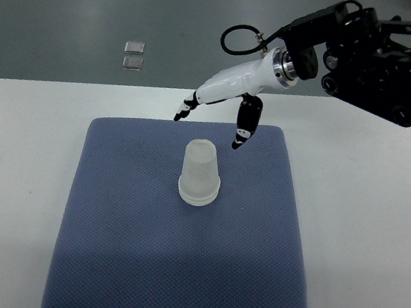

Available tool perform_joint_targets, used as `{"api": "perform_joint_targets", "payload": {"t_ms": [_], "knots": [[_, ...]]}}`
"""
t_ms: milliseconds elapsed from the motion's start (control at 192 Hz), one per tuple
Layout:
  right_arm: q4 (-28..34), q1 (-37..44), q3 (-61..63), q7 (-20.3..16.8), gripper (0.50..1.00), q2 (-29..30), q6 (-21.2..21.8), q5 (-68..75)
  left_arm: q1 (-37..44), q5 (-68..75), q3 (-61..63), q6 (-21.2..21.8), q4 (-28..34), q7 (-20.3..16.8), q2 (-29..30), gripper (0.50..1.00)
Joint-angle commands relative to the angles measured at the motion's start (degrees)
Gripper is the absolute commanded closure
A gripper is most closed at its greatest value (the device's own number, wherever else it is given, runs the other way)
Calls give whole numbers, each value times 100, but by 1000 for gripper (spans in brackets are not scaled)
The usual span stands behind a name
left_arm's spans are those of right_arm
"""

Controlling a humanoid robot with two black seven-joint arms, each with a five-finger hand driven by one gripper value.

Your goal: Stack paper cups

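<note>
Cups [201, 173] sit upside down, nested, mid blue mat [134, 267], rims flat so the stack stands steady. At their one o'clock the right hand [223, 114] hovers, fingers spread, grasping nothing, apart from the cups. Stacking looks done, I'd judge.

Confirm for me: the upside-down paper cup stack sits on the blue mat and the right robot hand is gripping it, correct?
Not quite. The top view shows the right robot hand open above the mat's far edge, clear of the paper cup stack and holding nothing. The rest stands: the stack sits upside down on the blue mat.
</note>
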Motion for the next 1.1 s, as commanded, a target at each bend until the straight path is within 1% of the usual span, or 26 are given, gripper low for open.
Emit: {"api": "perform_joint_targets", "payload": {"t_ms": [0, 109, 198, 208, 317, 416, 468, 473, 494, 536, 640, 739, 884, 1025, 1093], "knots": [[-52, 11, 13, -2, 587, -76, 1, 1, 0, 5, -1, 0, 0, 0, 0, 500], [-359, -42, 31, -2, 587, -120, -69, 1, 0, -4, -1, 0, 0, 0, 0, 500], [-982, -155, 75, -2, 587, -146, -139, 71, 0, -4, -1, 0, 0, 0, 0, 500], [-983, -156, 75, -2, 587, -146, -139, 71, 0, -4, -1, 0, 0, 0, 0, 500], [-1791, -604, 163, -10, 587, -102, -385, 712, 0, 5, -1, 0, 0, 0, 0, 500], [-2126, -867, 189, -10, 587, -76, -579, 1397, 0, -4, -1, 0, 0, 0, 0, 500], [-2126, -868, 189, -10, 587, -76, -579, 1398, 0, -4, -1, 0, 0, 0, 0, 500], [-2239, -1024, 189, -10, 587, -93, -735, 1859, 0, -4, -1, 0, 0, 0, 0, 500], [-2275, -1096, 189, -10, 587, -85, -807, 2065, 0, -4, -1, 0, 0, 0, 0, 500], [-2293, -1184, 189, -37, 587, -85, -904, 2374, 0, 5, 8, 0, 0, 0, 0, 500], [-2302, -1439, 207, -256, 587, -67, -1176, 3454, 0, -4, -1, 0, 0, 0, 0, 500], [-2311, -1641, 391, -353, 587, -14, -1352, 4387, 0, 5, -1, 0, 0, 0, 0, 500], [-2311, -2045, 997, -546, 587, 153, -1607, 5608, 0, -4, -1, 0, 0, 0, 0, 500], [-2363, -2309, 1683, -696, 587, 320, -1827, 6118, 0, 5, 8, 0, 0, 0, 0, 500], [-2381, -2485, 2113, -845, 587, 407, -1958, 6416, 0, -4, 8, 0, 0, 0, 0, 500]]}}
